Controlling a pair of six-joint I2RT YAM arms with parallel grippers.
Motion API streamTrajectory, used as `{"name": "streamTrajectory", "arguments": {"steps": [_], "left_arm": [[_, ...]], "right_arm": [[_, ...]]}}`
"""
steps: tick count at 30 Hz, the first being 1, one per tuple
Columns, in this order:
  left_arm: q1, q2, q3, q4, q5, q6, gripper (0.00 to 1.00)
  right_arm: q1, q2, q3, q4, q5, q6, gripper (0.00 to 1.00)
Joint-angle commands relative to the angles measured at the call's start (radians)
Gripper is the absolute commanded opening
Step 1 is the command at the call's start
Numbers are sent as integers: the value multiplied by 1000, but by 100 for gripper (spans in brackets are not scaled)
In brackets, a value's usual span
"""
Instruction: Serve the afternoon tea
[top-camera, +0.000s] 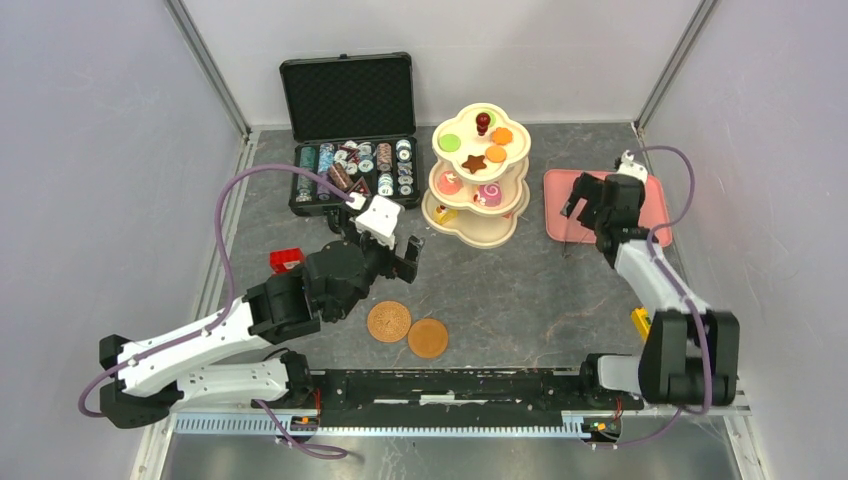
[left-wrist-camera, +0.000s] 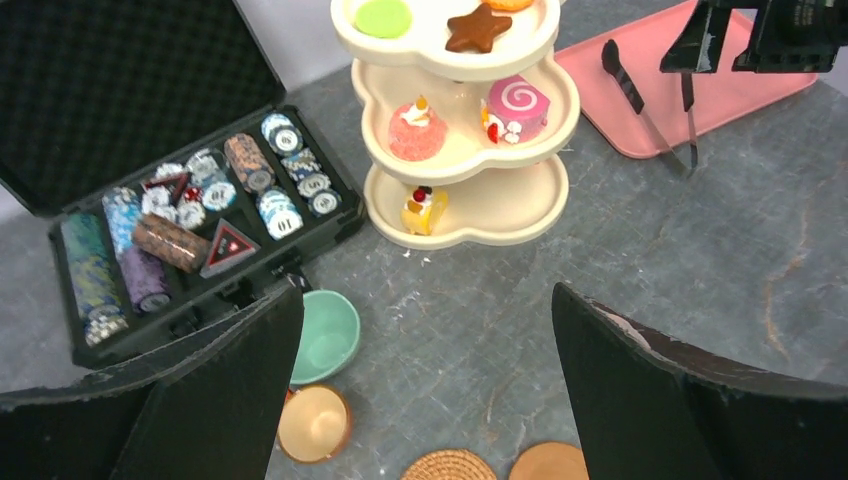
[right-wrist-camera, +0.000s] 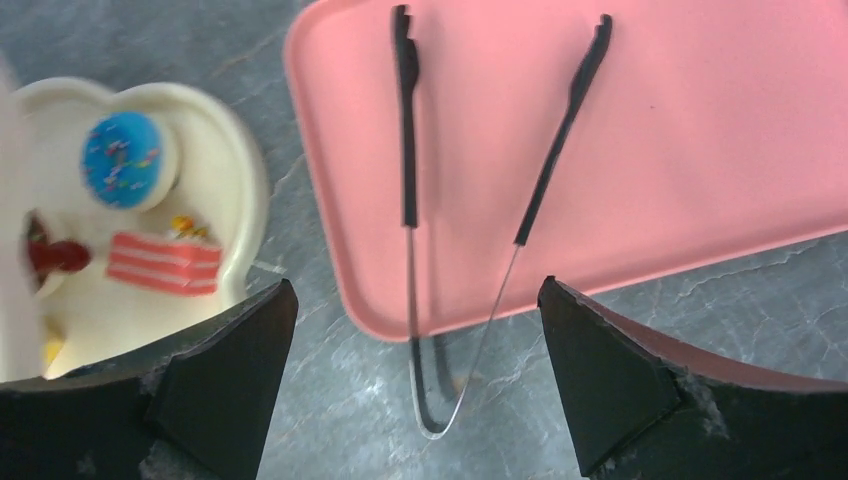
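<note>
The cream three-tier stand (top-camera: 480, 190) with a red knob stands at the back centre, with toy pastries (left-wrist-camera: 417, 132) on its tiers. Two round brown saucers (top-camera: 389, 321) (top-camera: 428, 338) lie side by side in front of my left arm. In the left wrist view a teal cup (left-wrist-camera: 325, 335) and a smaller brown cup (left-wrist-camera: 313, 422) stand upright beside the left finger. My arm hides both cups in the top view. My left gripper (top-camera: 385, 252) (left-wrist-camera: 425, 300) is open and empty above the table. My right gripper (top-camera: 592, 212) (right-wrist-camera: 415, 290) is open and empty over the arms of black tongs (right-wrist-camera: 408, 150).
The tongs lie on a pink tray (top-camera: 650, 200) at the back right, their bend hanging over its near edge. An open black case of poker chips (top-camera: 350, 170) stands at the back left. A red object sits left of my left arm. A small yellow object (top-camera: 640, 322) lies by the right arm.
</note>
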Motion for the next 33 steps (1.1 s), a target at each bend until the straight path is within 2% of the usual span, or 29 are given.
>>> {"name": "streamTrajectory", "arguments": {"steps": [1,6,9,12,16,20,22,25,29,33], "left_arm": [[4,-1,43,-159,16,-279,100],[4,-11,-18,-348,130,-566,100],[3,-64,-110,-415,163,-734,100],[3,-168,-210,-413,194,-826,100],[4,-241,-241,-433,182,-832,100],[4,-218,-185,-478,124,-786,100],[4,-196,-156,-494,104,-775,100],[3,-194,-143,-487,98,-768,100],[3,-208,-165,-442,92,-750,100],[3,-193,-174,-432,102,-736,100]], "right_arm": [[116,-168,-136,106,-24,-41,98],[336,-357,-313,160,-76,-14,98],[429,-512,-429,142,-118,2,98],[519,-632,-507,89,-186,2,95],[708,-716,-578,51,-203,52,91],[997,-614,-572,90,-37,128,92],[1168,-491,-517,109,92,149,92],[1332,-276,-367,38,253,152,87],[1425,-85,-207,-67,382,159,82],[1430,-47,-198,-8,377,164,75]]}}
